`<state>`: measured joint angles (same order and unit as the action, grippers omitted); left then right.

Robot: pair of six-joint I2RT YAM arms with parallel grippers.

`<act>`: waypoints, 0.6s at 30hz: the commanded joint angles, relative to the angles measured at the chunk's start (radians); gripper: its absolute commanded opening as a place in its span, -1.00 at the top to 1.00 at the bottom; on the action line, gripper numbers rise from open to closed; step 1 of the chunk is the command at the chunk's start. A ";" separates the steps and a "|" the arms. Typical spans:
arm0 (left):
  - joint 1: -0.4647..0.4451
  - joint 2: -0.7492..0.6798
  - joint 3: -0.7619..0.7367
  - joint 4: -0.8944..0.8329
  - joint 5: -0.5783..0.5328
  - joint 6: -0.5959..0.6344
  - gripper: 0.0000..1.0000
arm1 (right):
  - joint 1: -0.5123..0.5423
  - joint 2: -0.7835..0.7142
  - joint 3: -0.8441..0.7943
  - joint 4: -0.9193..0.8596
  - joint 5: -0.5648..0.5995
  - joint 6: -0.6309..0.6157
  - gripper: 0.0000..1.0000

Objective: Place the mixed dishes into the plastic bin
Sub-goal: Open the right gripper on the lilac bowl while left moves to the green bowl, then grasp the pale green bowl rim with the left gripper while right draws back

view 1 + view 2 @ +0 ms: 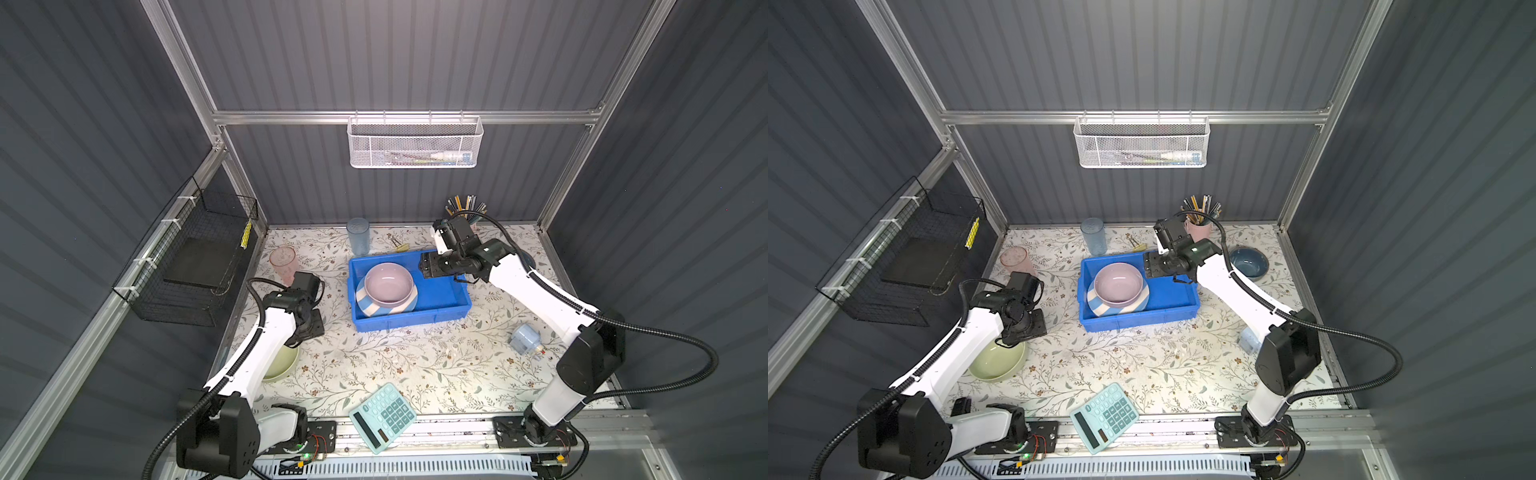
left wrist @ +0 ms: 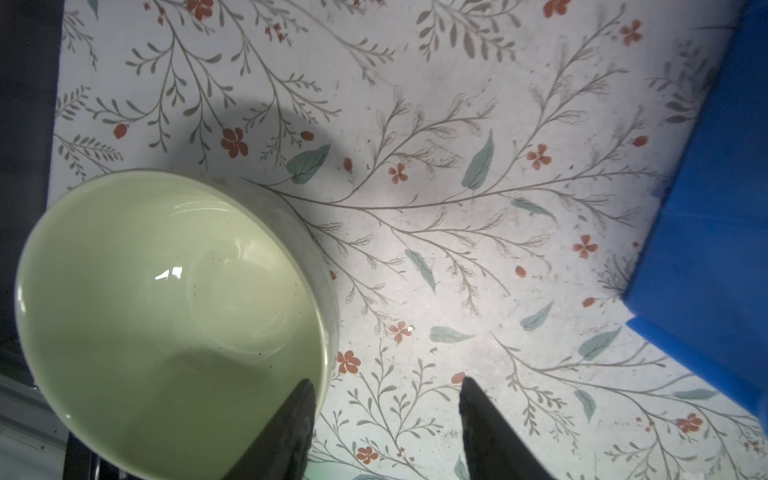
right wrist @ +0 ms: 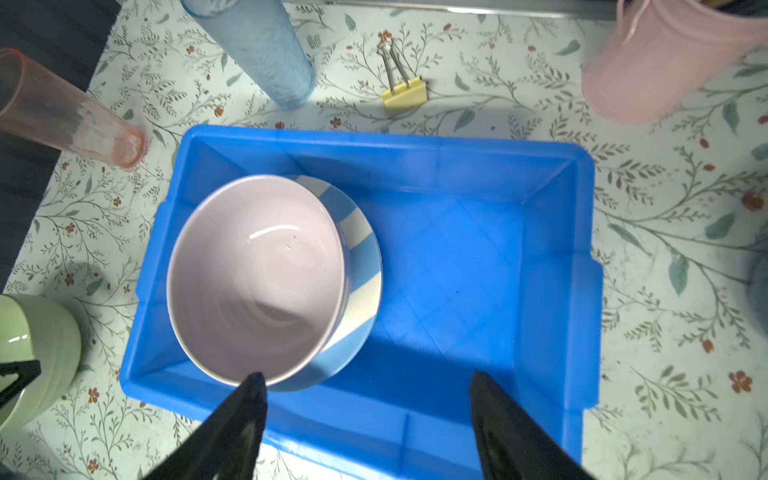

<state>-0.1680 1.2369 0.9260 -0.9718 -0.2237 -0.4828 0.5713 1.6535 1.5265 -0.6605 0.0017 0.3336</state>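
The blue plastic bin (image 1: 449, 301) (image 3: 469, 266) holds a pink bowl (image 1: 388, 283) (image 3: 257, 274) resting on a blue-white striped plate (image 1: 370, 311) (image 3: 361, 257). My right gripper (image 1: 428, 266) (image 3: 366, 374) hovers open above the bin's right part, holding nothing. My left gripper (image 1: 309, 328) (image 2: 387, 380) is open at the pale-green bowl (image 1: 996, 361) (image 2: 174, 307), with one finger over its inside and the other outside the rim. A blue tumbler (image 1: 358, 236) and a pink tumbler (image 1: 284, 259) stand behind. A dark-blue bowl (image 1: 1249, 262) sits at the right.
A pink cup of pencils (image 1: 1200, 226) stands at the back right, with a yellow binder clip (image 3: 405, 96) behind the bin. A mint calculator (image 1: 382, 417) lies at the front edge. A small pale-blue object (image 1: 524, 338) lies at the right. A black wire basket (image 1: 195, 270) and a white mesh basket (image 1: 415, 143) hang on the walls.
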 commanded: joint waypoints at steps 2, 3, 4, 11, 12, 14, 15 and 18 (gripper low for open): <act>0.061 -0.004 -0.018 0.014 0.026 -0.020 -0.11 | -0.036 -0.075 -0.103 0.047 -0.056 0.018 -0.56; 0.071 -0.002 -0.019 0.019 0.020 -0.024 -0.08 | -0.045 -0.087 -0.123 0.053 -0.062 0.022 -0.56; 0.082 0.000 -0.028 0.031 0.010 -0.034 -0.04 | -0.052 -0.100 -0.144 0.060 -0.070 0.026 -0.56; 0.093 0.054 -0.106 0.139 0.003 -0.122 0.11 | -0.080 -0.167 -0.244 0.080 -0.094 0.036 -0.57; 0.093 0.062 -0.114 0.154 0.017 -0.127 0.14 | -0.083 -0.175 -0.253 0.079 -0.094 0.036 -0.57; 0.093 0.073 -0.130 0.180 0.035 -0.132 0.27 | -0.088 -0.198 -0.277 0.076 -0.093 0.032 -0.57; 0.093 0.075 -0.135 0.185 0.037 -0.132 0.32 | -0.091 -0.207 -0.286 0.072 -0.092 0.031 -0.58; 0.093 0.080 -0.139 0.185 0.030 -0.121 0.50 | -0.100 -0.235 -0.318 0.068 -0.085 0.028 -0.59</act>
<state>-0.0788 1.3125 0.7929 -0.8127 -0.2089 -0.5922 0.4812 1.4487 1.2335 -0.5911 -0.0818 0.3592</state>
